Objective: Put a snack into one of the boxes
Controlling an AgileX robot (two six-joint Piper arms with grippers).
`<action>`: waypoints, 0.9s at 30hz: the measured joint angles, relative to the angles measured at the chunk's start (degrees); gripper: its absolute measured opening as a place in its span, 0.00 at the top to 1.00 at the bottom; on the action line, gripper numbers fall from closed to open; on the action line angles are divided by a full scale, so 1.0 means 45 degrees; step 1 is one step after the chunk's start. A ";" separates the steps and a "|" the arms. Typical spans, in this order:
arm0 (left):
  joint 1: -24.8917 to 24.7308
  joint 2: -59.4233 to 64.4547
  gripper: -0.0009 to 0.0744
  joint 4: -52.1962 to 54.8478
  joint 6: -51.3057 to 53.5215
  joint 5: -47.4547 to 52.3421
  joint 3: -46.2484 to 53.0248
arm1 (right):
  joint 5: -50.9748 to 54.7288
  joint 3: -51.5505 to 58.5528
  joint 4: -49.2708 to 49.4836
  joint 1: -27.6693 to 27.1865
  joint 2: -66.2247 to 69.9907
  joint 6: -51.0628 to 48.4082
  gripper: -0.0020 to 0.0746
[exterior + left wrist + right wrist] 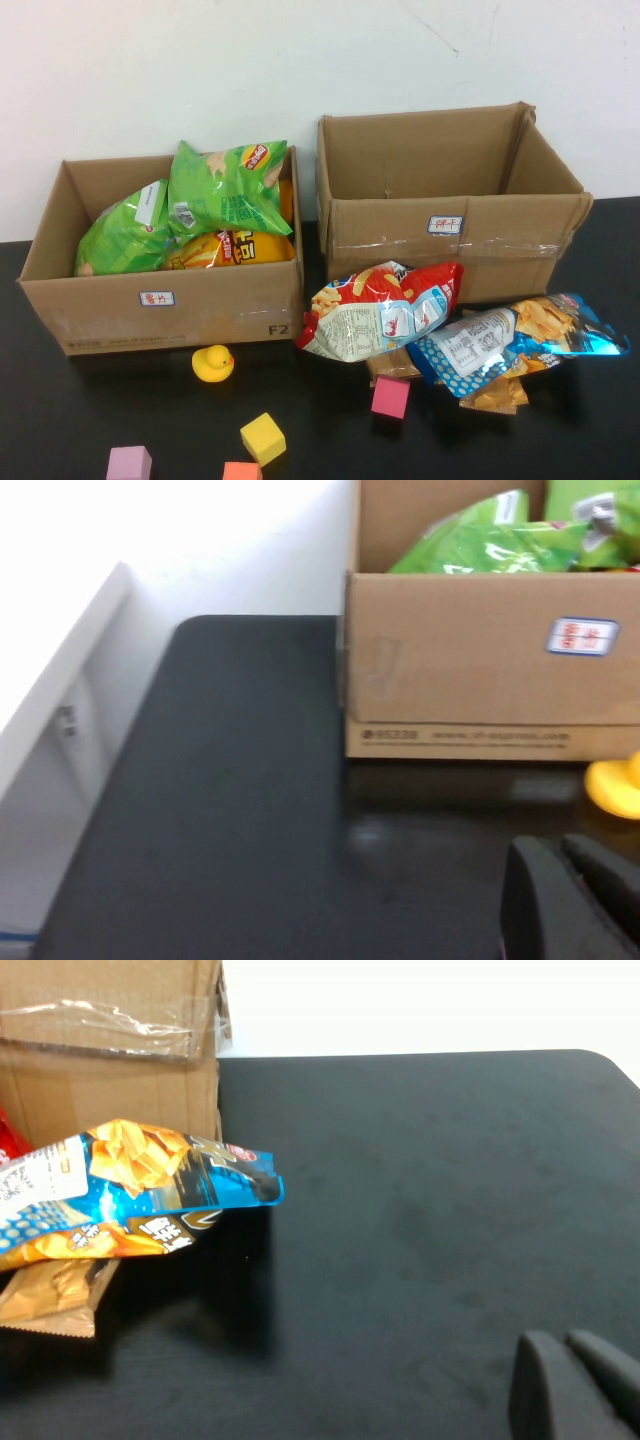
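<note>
Two cardboard boxes stand at the back. The left box [150, 310] holds green chip bags [225, 185] and a yellow one. The right box [450, 235] looks empty. In front of it lie a red-and-white snack bag [375, 310], a blue snack bag [520, 340] and a tan packet [497, 395]. Neither arm shows in the high view. My left gripper [560, 865] is shut and empty high over the table, near the left box [480, 660]. My right gripper [565, 1350] is shut and empty, to the right of the blue bag [140, 1185].
A yellow rubber duck [213, 363] sits before the left box. Blocks lie near the front: pink [391, 397], yellow [263, 438], purple [129, 464], orange [241, 471]. Bare black table shows at the far right [450, 1210] and far left [220, 800].
</note>
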 joint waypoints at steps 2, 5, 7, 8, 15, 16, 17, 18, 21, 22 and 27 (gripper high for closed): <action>-0.0294 0.0000 0.99 -0.0029 0.0000 0.0000 0.0000 | 0.0000 0.0000 0.0000 0.0000 0.0000 0.0000 0.98; -0.0808 0.0000 0.99 -0.0029 0.0000 0.0000 0.0000 | 0.0000 0.0000 0.0000 0.0000 0.0000 0.0000 0.98; -0.0977 0.0000 0.99 -0.0029 0.0060 0.0023 0.0000 | 0.0000 0.0000 0.0000 0.0000 0.0000 0.0000 0.98; -0.0977 0.0000 0.99 -0.0029 0.0118 0.0041 0.0000 | 0.0000 0.0000 0.0000 0.0000 0.0000 0.0000 0.98; -0.0977 0.0000 0.99 -0.0029 0.0149 0.0041 0.0000 | 0.0000 0.0000 -0.0022 0.0000 0.0000 0.0000 0.98; -0.0977 0.0000 0.99 -0.0029 0.0149 0.0041 0.0000 | 0.0000 0.0000 -0.0022 0.0000 0.0000 0.0000 0.98; -0.0977 0.0000 0.99 -0.0029 0.0149 0.0041 0.0000 | 0.0000 0.0000 -0.0022 0.0000 0.0000 0.0000 0.98; -0.0977 0.0000 0.99 -0.0029 0.0149 0.0041 0.0000 | 0.0000 0.0000 -0.0022 0.0000 0.0000 0.0000 0.98; -0.0977 0.0000 0.99 -0.0029 0.0149 0.0041 0.0000 | 0.0000 0.0000 -0.0022 0.0000 0.0000 0.0000 0.98; -0.0977 0.0000 0.99 -0.0029 0.0149 0.0041 0.0000 | 0.0000 0.0000 -0.0022 0.0000 0.0000 0.0000 0.98; -0.0977 0.0000 0.99 -0.0029 0.0149 0.0041 0.0000 | 0.0000 0.0000 -0.0022 0.0000 0.0000 0.0000 0.98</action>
